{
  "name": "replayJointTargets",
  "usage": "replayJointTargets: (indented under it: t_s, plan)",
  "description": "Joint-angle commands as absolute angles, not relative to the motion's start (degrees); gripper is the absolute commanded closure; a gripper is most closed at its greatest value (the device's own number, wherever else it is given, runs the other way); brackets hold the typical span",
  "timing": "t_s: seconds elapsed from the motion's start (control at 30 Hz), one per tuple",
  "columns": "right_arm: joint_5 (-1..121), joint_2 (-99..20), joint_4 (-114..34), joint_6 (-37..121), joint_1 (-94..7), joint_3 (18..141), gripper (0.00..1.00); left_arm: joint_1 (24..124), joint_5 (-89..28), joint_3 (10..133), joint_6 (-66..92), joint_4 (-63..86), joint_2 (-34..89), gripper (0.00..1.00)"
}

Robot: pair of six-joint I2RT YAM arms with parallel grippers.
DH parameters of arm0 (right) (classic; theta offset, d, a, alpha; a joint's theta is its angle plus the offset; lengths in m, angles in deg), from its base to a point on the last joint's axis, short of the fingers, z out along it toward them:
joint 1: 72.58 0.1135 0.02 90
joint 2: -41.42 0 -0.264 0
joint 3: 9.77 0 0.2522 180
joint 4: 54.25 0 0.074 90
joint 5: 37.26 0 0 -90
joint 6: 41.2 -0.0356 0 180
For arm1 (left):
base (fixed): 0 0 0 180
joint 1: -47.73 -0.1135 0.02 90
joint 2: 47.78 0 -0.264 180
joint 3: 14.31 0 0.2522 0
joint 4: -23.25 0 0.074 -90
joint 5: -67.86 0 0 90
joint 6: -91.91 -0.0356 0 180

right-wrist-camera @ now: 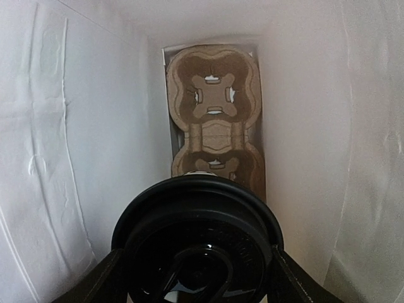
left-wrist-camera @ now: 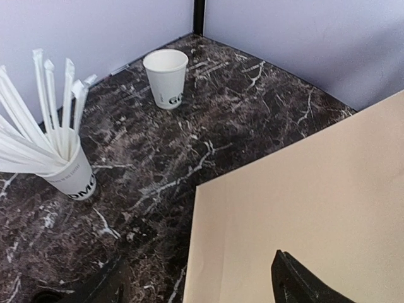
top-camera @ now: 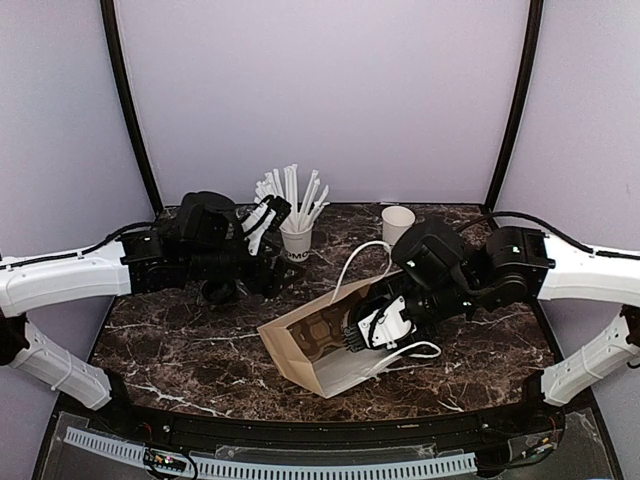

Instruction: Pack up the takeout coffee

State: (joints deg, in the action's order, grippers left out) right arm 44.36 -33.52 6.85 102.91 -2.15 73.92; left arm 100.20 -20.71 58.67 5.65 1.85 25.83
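Observation:
The takeout coffee, a white cup (top-camera: 390, 322) with a round black lid (right-wrist-camera: 197, 243), is held in my right gripper (right-wrist-camera: 197, 278), whose fingers press on both sides of the lid. Cup and gripper (top-camera: 372, 328) are at the mouth of a brown paper bag (top-camera: 300, 355) standing upright; the bag's white inner walls (right-wrist-camera: 82, 126) surround them. A brown cardboard cup carrier (right-wrist-camera: 213, 120) lies at the bag's bottom, just beyond the lid. My left gripper (left-wrist-camera: 202, 293) is open, its two fingers either side of the bag's outer edge (left-wrist-camera: 303, 202); in the top view it (top-camera: 278, 280) sits by the bag's far-left side.
A white cup full of white straws (top-camera: 295, 240) stands at the back centre, also in the left wrist view (left-wrist-camera: 72, 177). An empty lidless white cup (top-camera: 397, 222) stands back right, also in that view (left-wrist-camera: 166, 79). White bag handles (top-camera: 415, 350) loop by the right gripper.

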Motion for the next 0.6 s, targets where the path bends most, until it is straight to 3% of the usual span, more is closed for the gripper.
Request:
replayJointTargets:
  t_s: [0.0, 0.57]
  plan:
    - [40.0, -30.9, -1.5, 106.0, -0.5, 70.6, 0.59, 97.2, -32.3, 58.4, 8.3, 6.1, 29.2, 0.20]
    - [34.3, -32.9, -10.4, 109.3, 0.8, 65.0, 0.60, 88.8, -48.6, 61.0, 10.0, 11.2, 46.8, 0.24]
